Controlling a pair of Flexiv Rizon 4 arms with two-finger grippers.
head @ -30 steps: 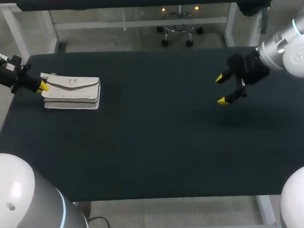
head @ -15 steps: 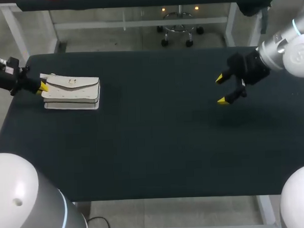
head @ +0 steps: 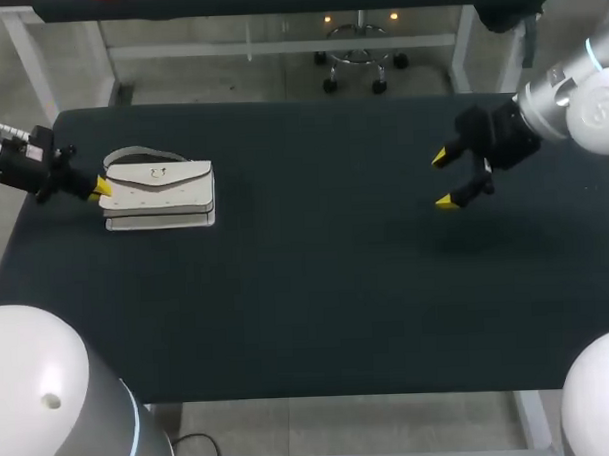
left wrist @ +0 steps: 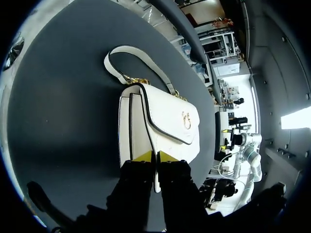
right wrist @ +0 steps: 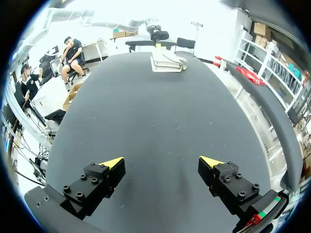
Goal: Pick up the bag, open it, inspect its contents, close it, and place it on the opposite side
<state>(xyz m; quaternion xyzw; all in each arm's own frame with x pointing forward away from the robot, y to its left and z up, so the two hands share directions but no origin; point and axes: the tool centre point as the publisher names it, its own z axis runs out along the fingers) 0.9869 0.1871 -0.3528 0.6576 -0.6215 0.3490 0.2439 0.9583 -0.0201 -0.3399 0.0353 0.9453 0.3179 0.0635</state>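
A white flap bag [head: 158, 193] with a gold clasp lies flat on the left part of the black table [head: 317, 288]. Its strap [head: 132, 154] loops out behind it. My left gripper [head: 101, 187] is at the bag's left end. In the left wrist view the left gripper [left wrist: 155, 156] has its yellow tips close together, with an edge of the bag [left wrist: 160, 126] pinched between them, and the strap [left wrist: 131, 63] curves away ahead. My right gripper [head: 443, 179] hangs open over the table's right side. From the right gripper [right wrist: 163, 162] the bag [right wrist: 166, 60] is far ahead.
Dark tabletop stretches between the bag and the right gripper. The bag lies near the table's left edge, a little in from the far edge.
The left gripper and the bag have shifted to the right and slightly toward the front. The strap now shows as a loop behind the bag. The right arm has not moved.
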